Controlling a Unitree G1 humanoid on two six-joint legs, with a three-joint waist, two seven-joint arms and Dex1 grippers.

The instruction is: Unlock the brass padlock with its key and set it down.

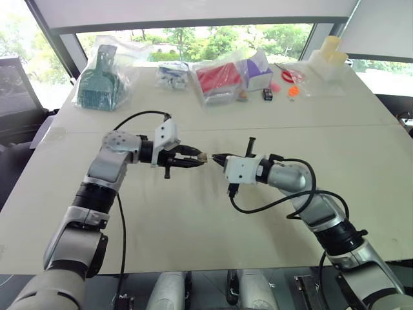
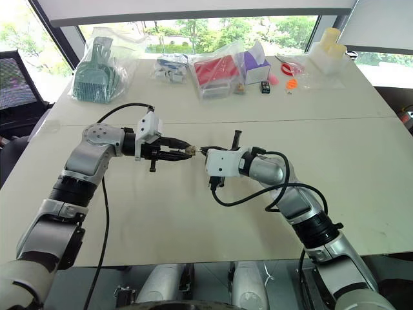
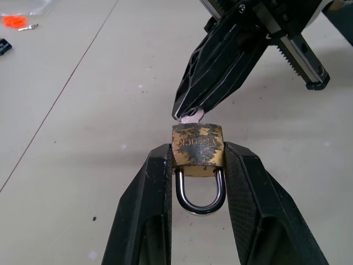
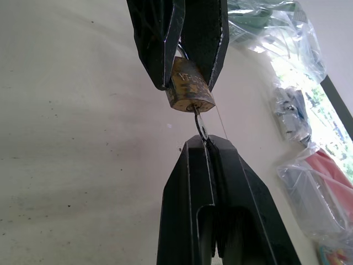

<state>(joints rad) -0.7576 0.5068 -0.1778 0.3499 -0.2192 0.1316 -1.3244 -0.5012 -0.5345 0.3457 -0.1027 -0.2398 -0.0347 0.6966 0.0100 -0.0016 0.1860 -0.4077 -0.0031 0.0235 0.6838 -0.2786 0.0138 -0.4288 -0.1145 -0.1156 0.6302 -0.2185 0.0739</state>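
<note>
- Head views: left gripper [image 1: 193, 159] clamped on brass padlock [image 1: 202, 157], held above the white table [image 1: 193, 219] at mid-table; right gripper [image 1: 218, 157] directly opposite, tip to tip.
- Left wrist view: padlock body pinched between both fingers [image 3: 146, 193], shackle toward the wrist, keyhole end facing the other gripper.
- Right wrist view: right gripper pinched shut on key [image 4: 199, 126], blade seated in the keyhole, key's long axis in line with the gripper; likely next, a turn.
- Far edge: clear bags, one holding a green scoop [image 1: 97, 87], another a red box [image 1: 216, 79].

Head stereo overhead; wrist close-ups.
</note>
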